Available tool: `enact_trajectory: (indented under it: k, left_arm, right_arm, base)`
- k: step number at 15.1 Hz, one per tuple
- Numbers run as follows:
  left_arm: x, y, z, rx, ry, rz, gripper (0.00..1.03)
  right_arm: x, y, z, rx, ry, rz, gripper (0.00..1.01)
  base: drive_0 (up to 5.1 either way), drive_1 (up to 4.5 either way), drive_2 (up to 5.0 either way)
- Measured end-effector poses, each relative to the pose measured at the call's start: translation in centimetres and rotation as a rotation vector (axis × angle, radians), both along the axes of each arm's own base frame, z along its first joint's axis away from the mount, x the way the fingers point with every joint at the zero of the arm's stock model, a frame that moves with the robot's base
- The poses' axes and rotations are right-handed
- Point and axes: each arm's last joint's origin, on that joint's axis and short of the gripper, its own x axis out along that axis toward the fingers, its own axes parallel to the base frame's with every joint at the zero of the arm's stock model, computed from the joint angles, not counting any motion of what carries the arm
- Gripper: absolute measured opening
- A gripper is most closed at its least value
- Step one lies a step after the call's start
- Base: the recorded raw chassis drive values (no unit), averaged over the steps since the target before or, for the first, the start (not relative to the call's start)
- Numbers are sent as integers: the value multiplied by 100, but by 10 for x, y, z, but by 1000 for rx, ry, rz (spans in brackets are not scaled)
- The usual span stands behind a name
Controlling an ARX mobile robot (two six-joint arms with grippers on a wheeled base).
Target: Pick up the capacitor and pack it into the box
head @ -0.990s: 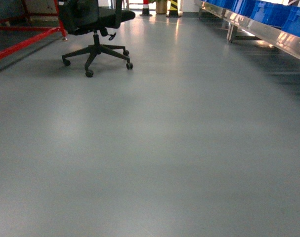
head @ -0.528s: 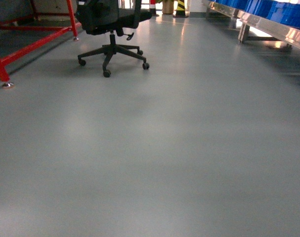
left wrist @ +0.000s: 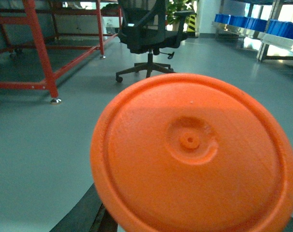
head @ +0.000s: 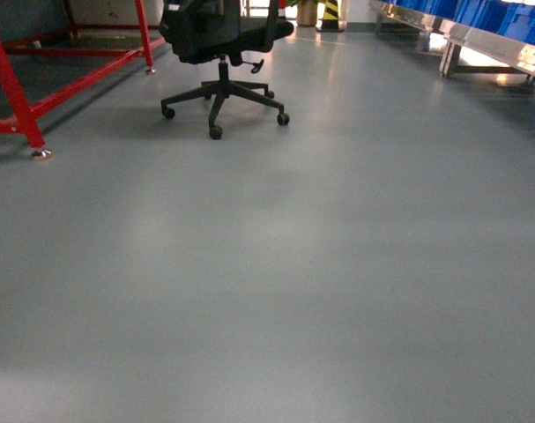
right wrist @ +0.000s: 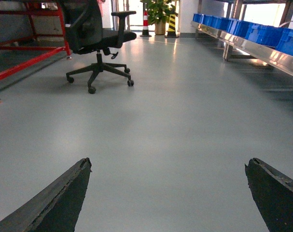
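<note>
The capacitor (left wrist: 194, 154) fills most of the left wrist view, seen end-on as a round orange-red face with a small central nub. My left gripper (left wrist: 189, 220) is shut on it. One dark finger (left wrist: 86, 217) shows at the lower left below the orange rim, and a sliver of the other at the lower right corner. In the right wrist view my right gripper (right wrist: 168, 164) is open, its two dark fingertips far apart over bare grey floor with nothing between them. The box is out of view in every frame. Neither gripper appears in the head view.
A black office chair (head: 221, 53) on castors stands ahead, left of centre. A red metal frame (head: 20, 97) with a floor foot runs along the left. A steel rack with blue bins (head: 496, 26) lines the right side. Grey floor (head: 276, 282) lies in front.
The head view has swung left: the chair has slid right and lower in the frame, the red frame's leg has come in at the left, and the blue bins have drifted toward the right edge.
</note>
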Motion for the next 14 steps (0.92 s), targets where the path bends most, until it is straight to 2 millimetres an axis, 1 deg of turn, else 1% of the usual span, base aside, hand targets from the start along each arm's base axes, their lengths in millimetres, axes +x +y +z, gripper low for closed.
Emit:
enact_trajectory:
  k: [14]
  left_arm:
    - [0, 0, 0, 0, -1, 0, 44]
  right_arm:
    - [0, 0, 0, 0, 1, 0, 98]
  base:
    - [-492, 249, 249]
